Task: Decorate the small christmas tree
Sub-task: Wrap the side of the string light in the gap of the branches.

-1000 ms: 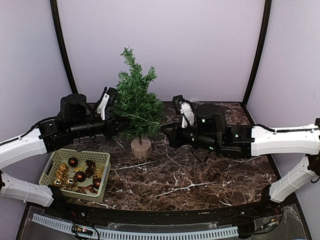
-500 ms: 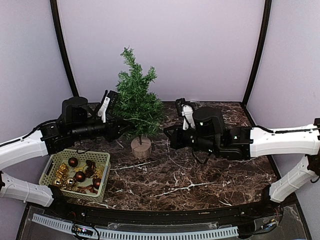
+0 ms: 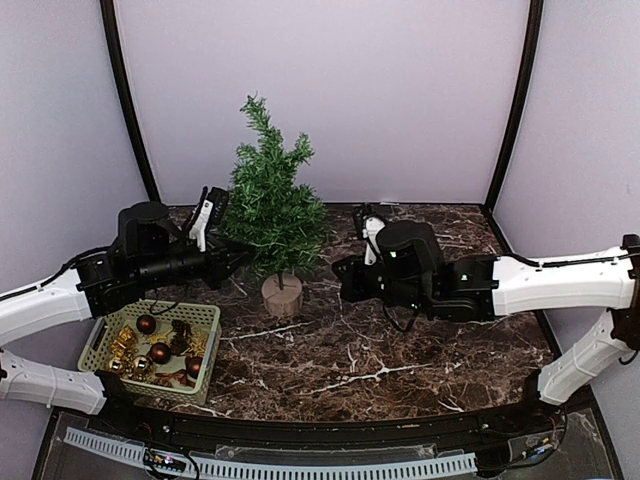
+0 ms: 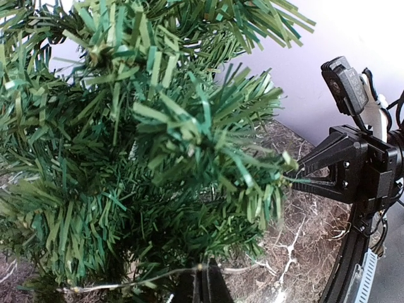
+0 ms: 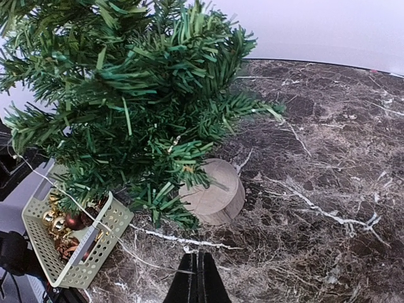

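Observation:
The small christmas tree (image 3: pixel 270 205) stands on its round wooden base (image 3: pixel 283 295) at the back middle of the marble table. My left gripper (image 3: pixel 240 260) is at the tree's lower left branches. In the left wrist view that gripper (image 4: pixel 204 278) is shut on a thin wire light string (image 4: pixel 126 282) that runs under the needles (image 4: pixel 145 145). My right gripper (image 3: pixel 339 270) is just right of the tree. In the right wrist view it (image 5: pixel 197 262) is shut, and the light string (image 5: pixel 126 252) reaches its tip from the left, in front of the base (image 5: pixel 214 192).
A pale green basket (image 3: pixel 110 325) with dark red balls (image 3: pixel 159 352) and gold ornaments sits at the near left, close to the tree (image 5: pixel 126 88). Purple walls close the back and sides. The right arm's body (image 4: pixel 353 170) is to the right of the tree.
The left jaws closed on the string. Both arms have sunk a little; the right gripper has moved slightly down and away from the branches.

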You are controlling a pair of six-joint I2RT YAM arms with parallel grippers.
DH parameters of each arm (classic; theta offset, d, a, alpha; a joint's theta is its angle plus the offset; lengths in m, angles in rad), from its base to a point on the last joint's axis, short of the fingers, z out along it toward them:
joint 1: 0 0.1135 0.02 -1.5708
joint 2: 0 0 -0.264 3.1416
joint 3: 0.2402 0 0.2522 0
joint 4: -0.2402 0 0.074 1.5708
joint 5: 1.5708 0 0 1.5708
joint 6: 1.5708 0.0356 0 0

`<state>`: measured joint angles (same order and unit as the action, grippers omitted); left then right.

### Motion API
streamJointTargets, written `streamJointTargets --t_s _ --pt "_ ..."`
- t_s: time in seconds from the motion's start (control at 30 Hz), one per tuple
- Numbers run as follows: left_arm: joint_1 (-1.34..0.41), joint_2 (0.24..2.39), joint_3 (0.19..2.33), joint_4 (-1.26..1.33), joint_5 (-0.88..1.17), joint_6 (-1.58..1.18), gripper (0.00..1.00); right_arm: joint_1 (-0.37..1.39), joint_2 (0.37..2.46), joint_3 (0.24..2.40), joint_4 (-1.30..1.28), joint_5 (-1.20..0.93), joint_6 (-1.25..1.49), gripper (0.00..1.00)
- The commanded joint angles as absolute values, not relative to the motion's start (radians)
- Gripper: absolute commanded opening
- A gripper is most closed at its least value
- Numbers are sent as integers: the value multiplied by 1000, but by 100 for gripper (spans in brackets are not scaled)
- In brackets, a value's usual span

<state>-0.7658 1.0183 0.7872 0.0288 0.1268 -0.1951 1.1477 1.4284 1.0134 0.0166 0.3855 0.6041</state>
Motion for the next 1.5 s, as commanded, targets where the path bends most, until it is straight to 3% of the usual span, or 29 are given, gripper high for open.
streamJointTargets --t_s 0.0,0.7,1.47 --pt "-769 976 757 34 105 -209 0 1126 1441 1017 13 411 626 0" --pt "-770 963 749 -19 63 -197 0 1075 1385 1083 38 384 560 0" --pt "-753 873 724 -17 -65 -217 0 997 1487 1089 28 353 529 0"
